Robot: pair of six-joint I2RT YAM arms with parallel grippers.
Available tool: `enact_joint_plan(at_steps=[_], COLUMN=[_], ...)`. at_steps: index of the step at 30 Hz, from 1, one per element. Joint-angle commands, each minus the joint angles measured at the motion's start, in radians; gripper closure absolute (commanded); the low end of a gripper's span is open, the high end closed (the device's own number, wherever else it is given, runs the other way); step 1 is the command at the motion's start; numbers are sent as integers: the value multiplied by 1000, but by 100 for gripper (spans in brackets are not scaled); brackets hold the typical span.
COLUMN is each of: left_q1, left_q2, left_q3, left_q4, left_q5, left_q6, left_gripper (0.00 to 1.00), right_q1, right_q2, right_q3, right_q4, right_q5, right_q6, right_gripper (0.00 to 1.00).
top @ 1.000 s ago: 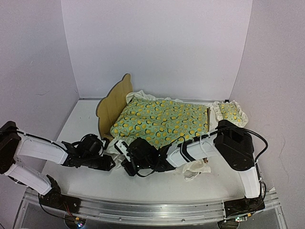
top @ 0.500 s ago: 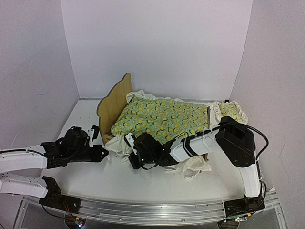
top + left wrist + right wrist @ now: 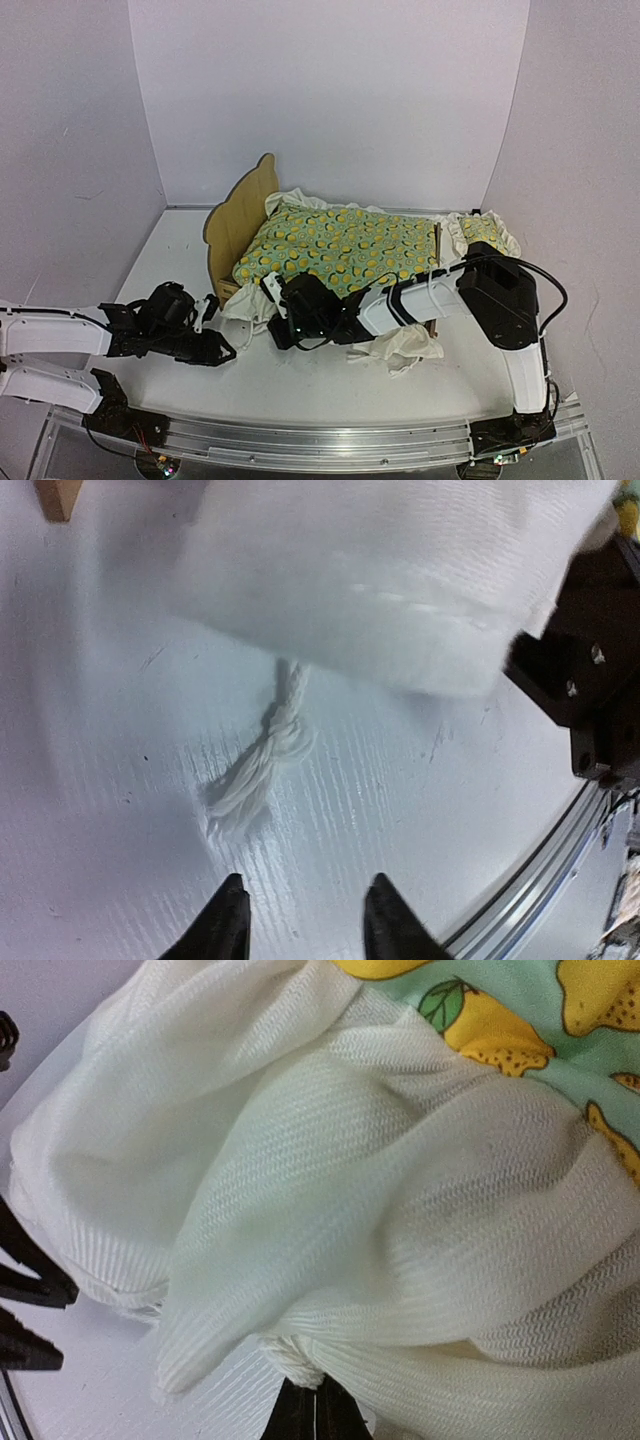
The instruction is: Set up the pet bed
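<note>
The pet bed's plywood headboard (image 3: 238,215) stands at the left end of the frame; its mattress pad is hidden under the lemon-print blanket (image 3: 345,245). My right gripper (image 3: 274,322) is at the blanket's near-left corner. In the right wrist view it (image 3: 316,1407) is shut on a knotted bit of the white ruffle (image 3: 300,1355). My left gripper (image 3: 222,352) is open and empty, low over the table (image 3: 420,810). In the left wrist view it (image 3: 305,920) points at a white tassel (image 3: 262,765) lying below the ruffle (image 3: 380,590).
The small matching pillow (image 3: 485,237) lies at the back right, beyond the bed's foot. A fold of white ruffle (image 3: 408,348) spills onto the table at the bed's near side. One wooden bed leg (image 3: 58,495) shows. The metal front rail (image 3: 300,435) runs along the near edge.
My left arm pulled back leftward, then swung in again low in front of the blanket corner. My right gripper moved slightly toward the bed, still holding the ruffle.
</note>
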Motion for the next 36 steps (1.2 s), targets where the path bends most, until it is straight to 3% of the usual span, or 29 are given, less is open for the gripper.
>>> enact_joint_plan(at_steps=[1, 5, 13, 18, 22, 28, 32, 36], left_q1=[-2, -2, 17, 17, 17, 17, 17, 18], left_q2=[0, -31, 86, 155, 187, 263, 305, 350], left_q3=[39, 87, 70, 58, 41, 64, 75, 80], left_q4=[12, 48, 388, 486, 575, 633, 652, 664], left_q5=[49, -5, -108, -220, -245, -275, -290, -286], left_q6=[19, 50, 41, 23, 20, -15, -19, -34], left_gripper=[52, 45, 81, 89, 91, 85, 94, 94], right_q1=[-6, -5, 3, 9, 15, 21, 23, 24], right_q2=[-87, -93, -103, -104, -105, -105, -104, -102], right_q3=[-17, -24, -29, -27, -24, -20, -20, -18], right_q4=[37, 49, 63, 68, 73, 74, 74, 76], right_q5=[-87, -123, -137, -135, -134, -134, -133, -132], right_q6=[-2, -9, -18, -20, -20, -25, -23, -21], right_gripper=[100, 100, 100, 100, 100, 100, 100, 100])
